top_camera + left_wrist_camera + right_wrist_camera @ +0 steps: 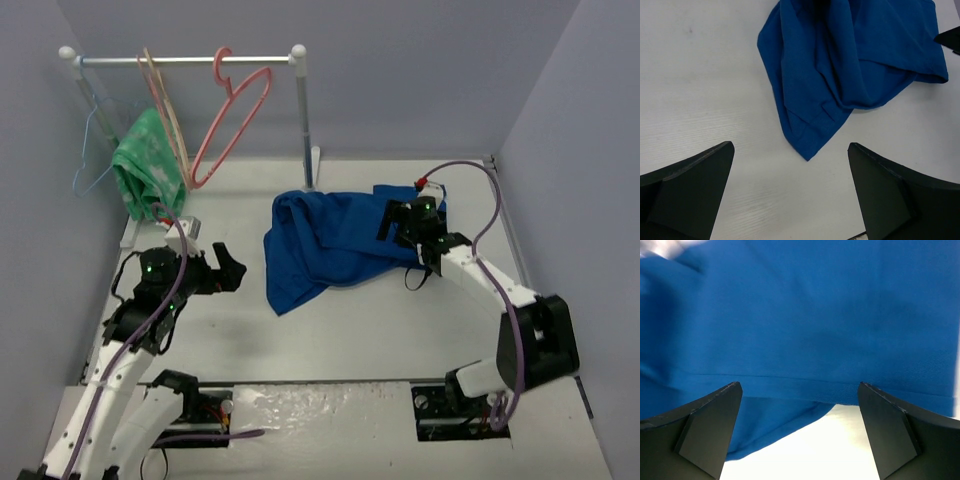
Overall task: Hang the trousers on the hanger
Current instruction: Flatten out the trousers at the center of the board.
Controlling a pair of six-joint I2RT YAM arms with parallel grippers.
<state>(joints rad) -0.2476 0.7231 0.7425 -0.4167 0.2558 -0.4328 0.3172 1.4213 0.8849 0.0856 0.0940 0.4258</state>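
The royal-blue trousers [325,245] lie crumpled on the white table, right of centre. On the rail at the back hangs the pink hanger [235,120], bare. My right gripper [405,222] hovers over the right part of the trousers, open; in the right wrist view its open jaws [800,385] frame a hemmed edge of the trousers [800,315] with nothing between them. My left gripper [226,268] stands open to the left of the cloth; in the left wrist view it [791,146] faces a pointed corner of the trousers [840,65] without touching it.
A clothes rail [185,60] on white posts stands at the back left. It carries a light-blue wire hanger [92,150], a beige hanger [165,110] and a green patterned cloth [145,170]. Grey walls close in on both sides.
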